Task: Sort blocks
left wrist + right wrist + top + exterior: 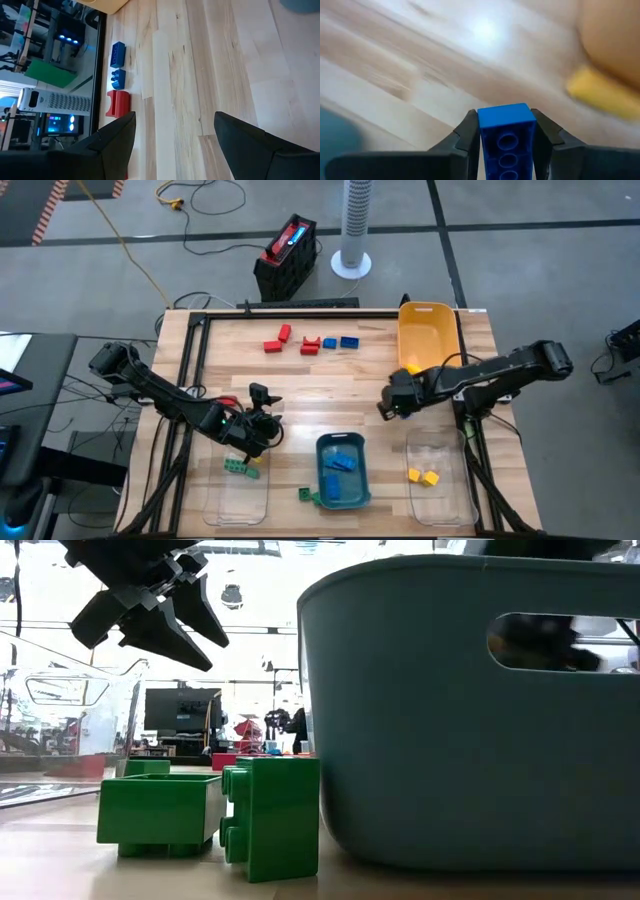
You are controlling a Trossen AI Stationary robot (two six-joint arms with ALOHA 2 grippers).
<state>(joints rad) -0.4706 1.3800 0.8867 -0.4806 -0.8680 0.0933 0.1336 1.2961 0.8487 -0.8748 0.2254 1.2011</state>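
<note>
A blue block (506, 135) sits pinched in the right claw (506, 131); left claw (175, 132) spread.

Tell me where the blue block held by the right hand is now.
The blue block sits clamped in the right hand, above bare wood between the yellow bin and the teal bin.

- The middle of the light wooden counter (330, 385) lies bare, a wide lane between the two dark arms.
- Along the top edge of the high view, a row of small red and blue plastic bricks (312, 343) and the yellow plastic bin (428, 332) stand in the way.
- At the bottom, the teal plastic bin (342, 471) sits between two clear plastic bins (243, 485), with narrow gaps between them.
- A loose green brick (303, 493) lies in the gap just left of the teal bin.
- The left hand (262, 423) hangs open above the left clear bin's top end.
</note>
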